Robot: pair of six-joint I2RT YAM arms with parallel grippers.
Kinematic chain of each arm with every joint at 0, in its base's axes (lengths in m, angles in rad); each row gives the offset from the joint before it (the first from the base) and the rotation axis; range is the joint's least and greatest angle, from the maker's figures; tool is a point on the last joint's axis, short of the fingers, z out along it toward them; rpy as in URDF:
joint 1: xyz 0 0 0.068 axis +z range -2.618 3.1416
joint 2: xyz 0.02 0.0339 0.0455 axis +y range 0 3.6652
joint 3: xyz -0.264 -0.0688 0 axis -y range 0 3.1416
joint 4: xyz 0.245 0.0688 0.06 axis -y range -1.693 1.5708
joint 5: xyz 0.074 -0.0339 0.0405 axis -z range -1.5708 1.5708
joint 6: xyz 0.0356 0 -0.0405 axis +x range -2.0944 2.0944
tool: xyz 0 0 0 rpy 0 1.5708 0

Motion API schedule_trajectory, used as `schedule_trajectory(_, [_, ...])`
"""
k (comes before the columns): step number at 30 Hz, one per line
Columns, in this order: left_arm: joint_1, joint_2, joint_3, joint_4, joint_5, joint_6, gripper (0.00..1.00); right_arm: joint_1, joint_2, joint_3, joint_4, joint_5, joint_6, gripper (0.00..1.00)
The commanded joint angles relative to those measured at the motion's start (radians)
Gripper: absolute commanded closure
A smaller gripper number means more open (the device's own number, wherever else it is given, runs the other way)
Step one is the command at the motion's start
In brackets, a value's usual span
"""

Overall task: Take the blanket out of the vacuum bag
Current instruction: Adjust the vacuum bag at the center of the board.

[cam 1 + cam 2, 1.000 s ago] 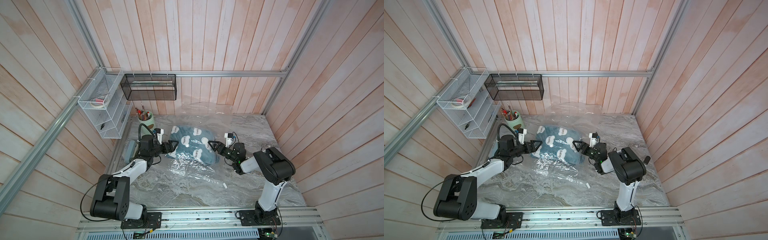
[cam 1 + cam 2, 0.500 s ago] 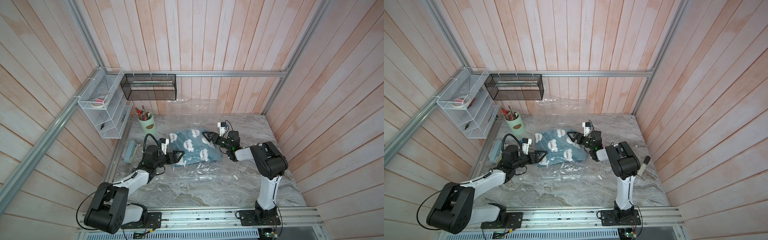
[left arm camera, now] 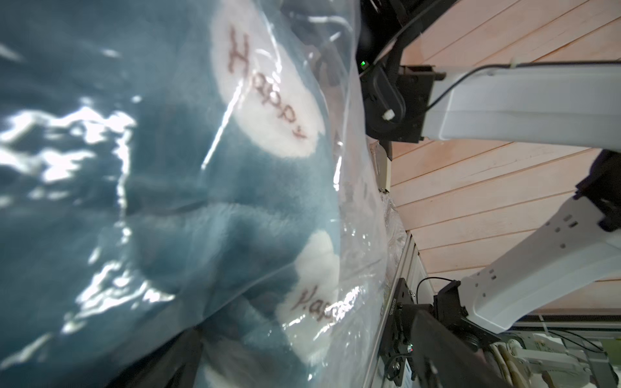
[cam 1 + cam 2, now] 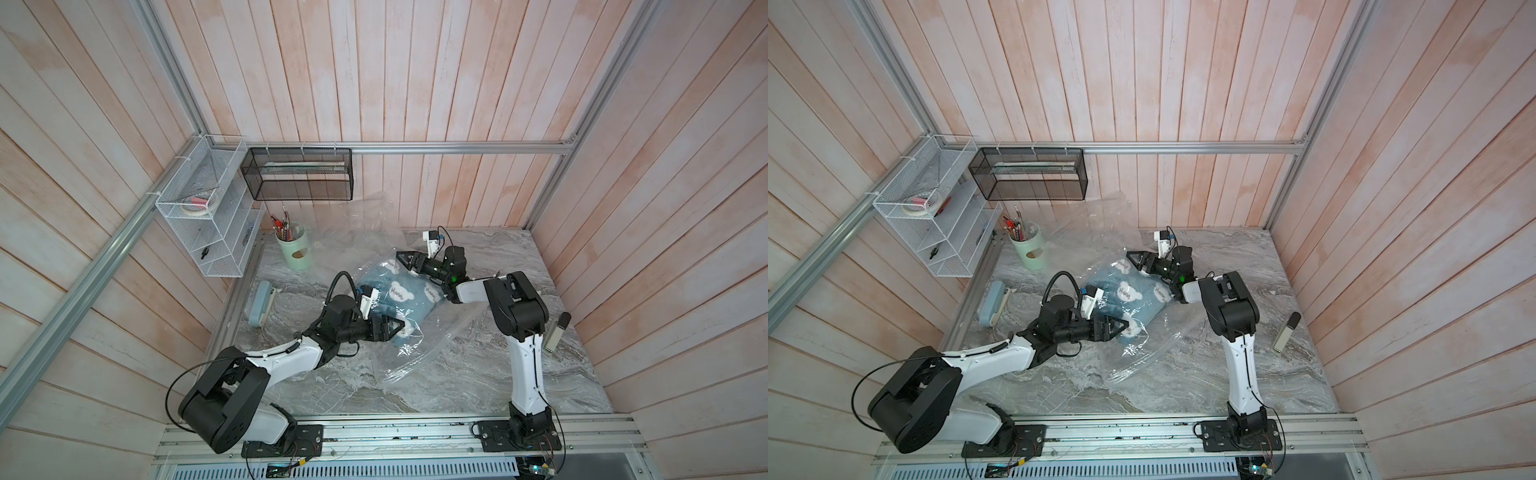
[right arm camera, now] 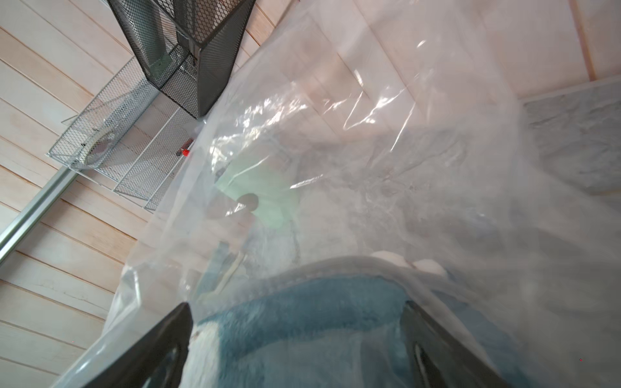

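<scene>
A: When both top views are checked, where is the blanket?
B: Inside the vacuum bag, in the middle of the table. The left gripper is at its 6 o'clock and the right gripper at 12 o'clock. Both are spread wide.
A: Left wrist view?
B: The bagged blanket fills its left half. The pincer's state cannot be told there.
A: Right wrist view?
B: The fingers are wide apart, with the blanket's bagged edge between them, unclamped.

Robot lab booth, wood-plank walls, aluminium frame, marble-look tabletop, wire shelves
</scene>
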Motion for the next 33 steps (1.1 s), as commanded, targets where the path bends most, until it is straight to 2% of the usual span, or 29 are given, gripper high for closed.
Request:
schedule_trajectory(1, [-0.051,0.066,0.104,-0.093,-0.034,0.034,0.0,0.045,0.067,0.074,-0.081,-0.096,0.033,0.04])
schedule_trajectory(4, [-0.075,0.081,0.179,-0.214,-0.104,0.104,0.0,0.044,0.023,0.097,-0.199,-0.053,-0.073,0.05])
schedule_trajectory(7, [-0.078,0.069,0.244,-0.356,-0.186,0.191,0.0,0.025,-0.082,0.074,-0.373,0.034,-0.238,0.05])
schedule_trajectory(10, [-0.083,0.063,0.319,-0.512,-0.3,0.284,0.0,-0.02,-0.189,0.077,-0.56,0.139,-0.345,0.05])
schedule_trajectory(13, [-0.095,0.07,0.41,-0.676,-0.391,0.376,0.0,-0.096,-0.313,0.048,-0.657,0.21,-0.384,0.05])
schedule_trajectory(16, [-0.145,0.081,0.512,-0.793,-0.419,0.452,0.0,-0.199,-0.438,0.024,-0.787,0.289,-0.404,0.05])
schedule_trajectory(21, [-0.278,0.113,0.641,-0.844,-0.509,0.524,0.0,-0.365,-0.64,-0.099,-0.964,0.495,-0.471,0.05])
schedule_trajectory(24, [-0.328,0.176,0.709,-0.83,-0.573,0.542,0.0,-0.508,-0.76,-0.268,-0.949,0.442,-0.463,0.05])
schedule_trajectory(25, [-0.377,0.208,0.742,-0.832,-0.595,0.546,0.0,-0.562,-0.805,-0.34,-0.924,0.412,-0.44,0.05])
schedule_trajectory(28, [-0.44,0.328,0.886,-0.885,-0.68,0.572,0.0,-0.681,-0.925,-0.534,-0.854,0.353,-0.389,0.05])
schedule_trajectory(33, [-0.568,0.583,1.154,-1.053,-0.964,0.7,0.0,-0.729,-1.068,-0.737,-0.815,0.345,-0.374,0.05])
